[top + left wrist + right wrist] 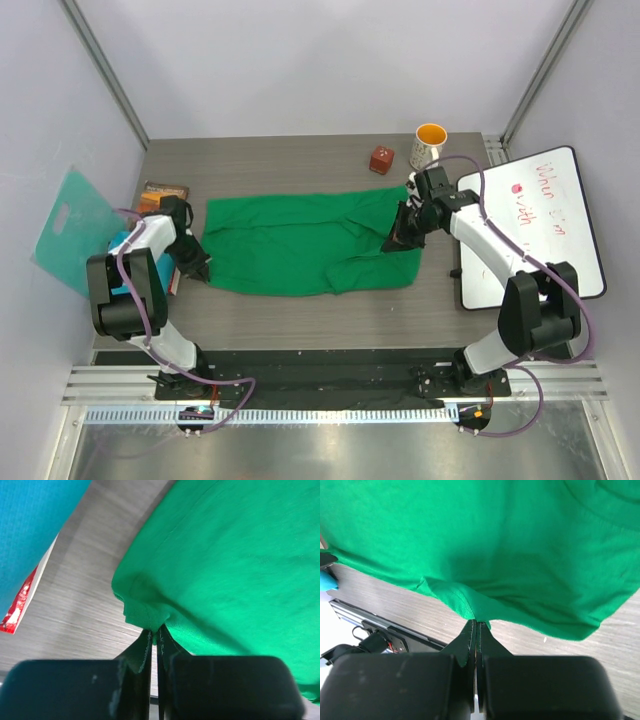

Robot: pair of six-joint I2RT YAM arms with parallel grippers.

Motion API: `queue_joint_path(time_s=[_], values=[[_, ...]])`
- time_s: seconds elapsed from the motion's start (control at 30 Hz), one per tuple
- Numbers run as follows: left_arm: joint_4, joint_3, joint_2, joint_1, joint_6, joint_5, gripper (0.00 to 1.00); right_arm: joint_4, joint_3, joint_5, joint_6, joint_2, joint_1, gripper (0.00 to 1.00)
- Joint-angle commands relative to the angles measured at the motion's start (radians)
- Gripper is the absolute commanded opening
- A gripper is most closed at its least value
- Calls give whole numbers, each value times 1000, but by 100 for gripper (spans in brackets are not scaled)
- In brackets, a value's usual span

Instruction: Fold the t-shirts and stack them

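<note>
- Left gripper [155, 636]: pinched shut on the left edge of the green t-shirt [300, 245], cloth puckered at the fingertips (lower middle of the left wrist view).
- Right gripper [476, 625]: clamped on the same shirt's front edge, toward its right end, low centre of the right wrist view.
- Green t-shirt: spread wide across the middle of the table [280, 165], rumpled toward its lower right.
- Teal-blue t-shirt [30, 525]: upper left of the left wrist view, over a red-edged flat item [20, 605] (kind unclear).
- Farther out, top view: mug [430, 145] at upper right, small red object [381, 159] just left of it, whiteboard [540, 230] at right, teal board [68, 228] at left.
</note>
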Motion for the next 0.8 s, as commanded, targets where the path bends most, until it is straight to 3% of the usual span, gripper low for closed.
queue_joint_path(time_s=[0.0, 0.77], values=[[12, 48, 18, 9, 17, 38, 1, 9, 81, 19, -30, 27, -8, 1], [-2, 369, 200, 8, 10, 98, 0, -36, 487, 36, -129, 349, -79, 1]])
